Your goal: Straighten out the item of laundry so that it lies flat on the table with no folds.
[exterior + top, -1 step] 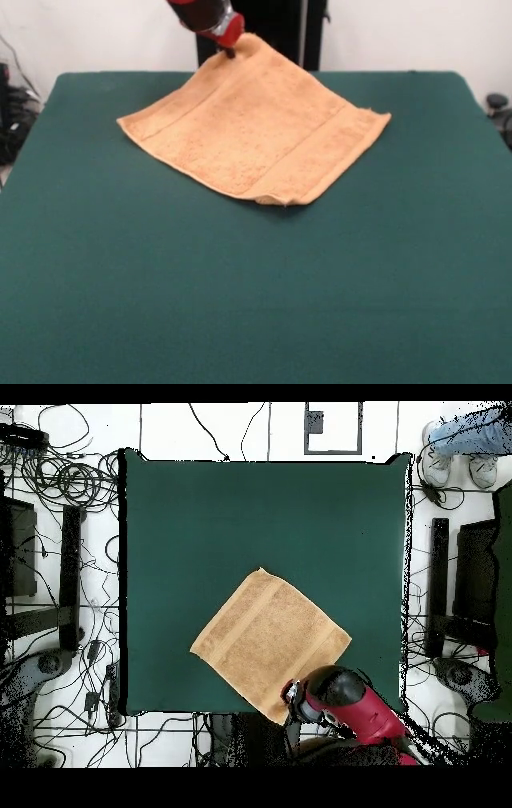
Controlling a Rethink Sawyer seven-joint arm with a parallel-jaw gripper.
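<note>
Green tabletop [240,304], bare felt up front.
Towel [256,132] spread out as diamond; gripper [230,53] at its far corner, finger state cannot tell.

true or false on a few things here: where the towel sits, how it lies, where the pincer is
1. The towel lies spread out in a diamond on the green table. True.
2. The pincer is at the towel's corner nearest the robot's side of the table. True.
3. The towel sits in the middle of the table. False: in the overhead view it lies toward the robot's edge, one corner reaching that edge.
4. The towel is bunched into a heap. False: it is mostly spread out, with one corner lifted at the pincer and a slight curl at another.
5. A second cloth lies on the table. False: the towel is the only thing on it.
</note>
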